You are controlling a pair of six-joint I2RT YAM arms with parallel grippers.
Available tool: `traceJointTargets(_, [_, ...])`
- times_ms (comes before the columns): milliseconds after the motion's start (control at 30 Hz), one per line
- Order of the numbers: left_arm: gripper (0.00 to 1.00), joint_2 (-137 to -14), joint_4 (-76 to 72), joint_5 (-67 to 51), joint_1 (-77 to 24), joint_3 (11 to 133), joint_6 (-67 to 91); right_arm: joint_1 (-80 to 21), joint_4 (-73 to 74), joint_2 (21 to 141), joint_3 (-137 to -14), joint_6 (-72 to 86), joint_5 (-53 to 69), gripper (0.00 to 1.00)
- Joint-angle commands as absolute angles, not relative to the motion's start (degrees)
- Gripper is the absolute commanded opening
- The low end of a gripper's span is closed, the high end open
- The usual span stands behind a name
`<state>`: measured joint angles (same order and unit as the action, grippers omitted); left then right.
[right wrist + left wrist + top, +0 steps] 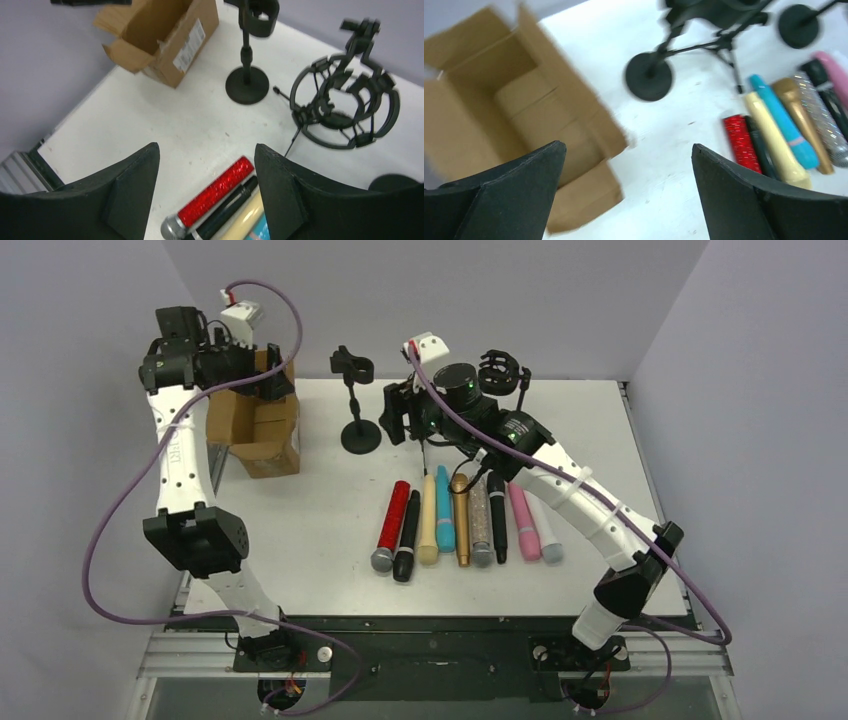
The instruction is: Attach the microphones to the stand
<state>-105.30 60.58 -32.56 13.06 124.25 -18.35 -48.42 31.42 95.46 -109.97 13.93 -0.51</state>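
Bright, soft light is coming down from above, and the white table [320,510] is shining with no hard glare. Small, faint shadows are sitting under the round stand base [361,436]. My left wrist view is smearing badly, making the cardboard box [499,100] fuzzy. My right wrist view is looking only a bit soft.

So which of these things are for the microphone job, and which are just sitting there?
For the job: the microphones, the clip stand, the shock-mount stand.

Just lying about: the cardboard box, open and sitting off to the side.
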Motion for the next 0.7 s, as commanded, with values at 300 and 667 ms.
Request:
traceJointTargets(300, [0.93, -121.8, 62.0, -51.0, 0.9, 143.0, -38.6, -48.5, 27.5, 74.5, -86.3, 14.3, -2.8, 0.63])
traceJointTargets(667, [0.96, -120.5, 51.2, -49.4, 0.5, 136.3, -49.0, -48.4, 27.7, 70.2, -80.6, 14.8, -3.3, 0.62])
